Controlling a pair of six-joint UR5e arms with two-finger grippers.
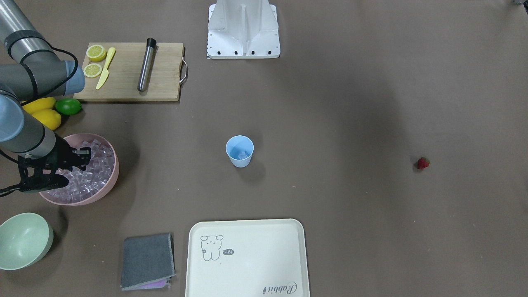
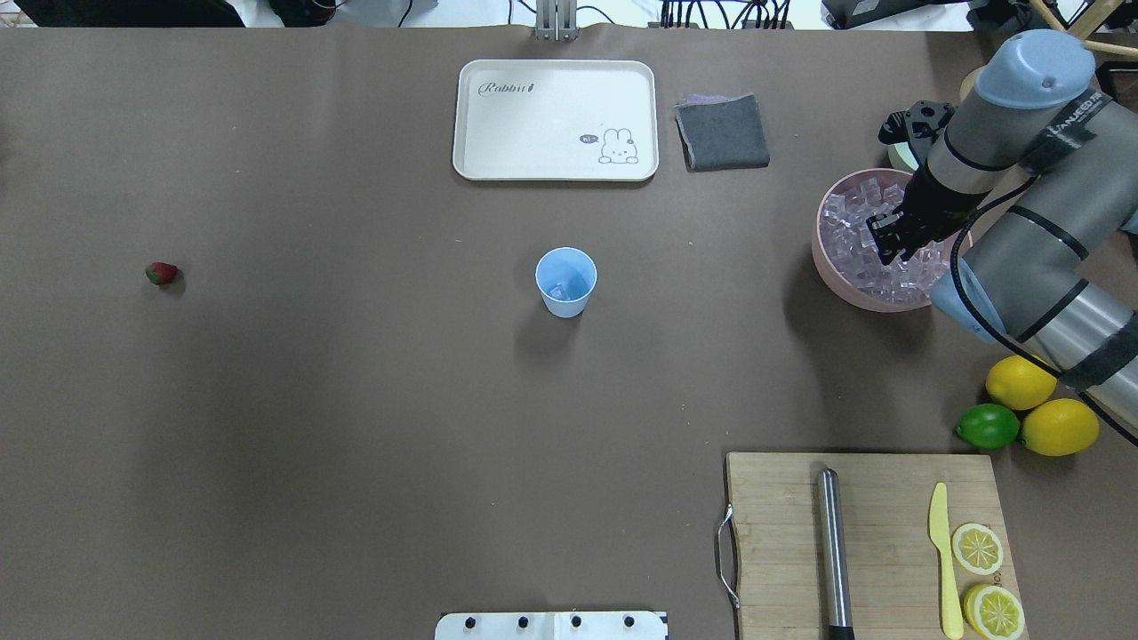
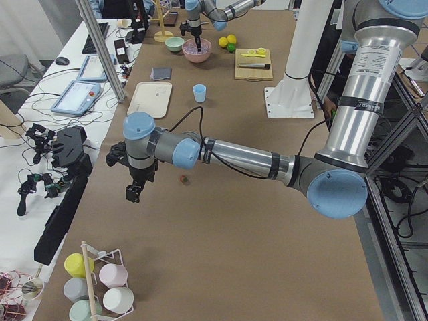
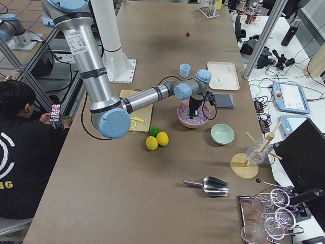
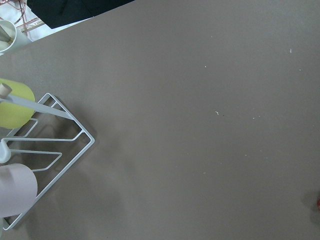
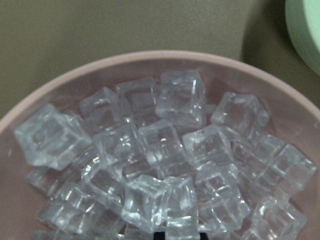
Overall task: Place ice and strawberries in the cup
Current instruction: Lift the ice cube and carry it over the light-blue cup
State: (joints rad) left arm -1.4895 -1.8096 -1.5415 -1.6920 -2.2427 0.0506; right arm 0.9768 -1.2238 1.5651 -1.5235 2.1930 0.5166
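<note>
Right pincer (image 2: pixel 889 244) over ice (image 2: pixel 845 220); tray (image 2: pixel 551 164) reads "Rabbit".

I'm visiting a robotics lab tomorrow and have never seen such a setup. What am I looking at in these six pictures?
Two robot arms stand at a table, caught at one moment by six cameras: one facing the robot, one overhead behind it, one at each table end, one on each wrist. The right arm's pincer hangs over a pink bowl of ice cubes, which its wrist camera shows close up; whether it grips one is unclear. The left arm's pincer hovers above bare table near the strawberry. The blue cup in the middle already has ice in it. A tray, cloth, lemons and cutting board lie around.
</note>
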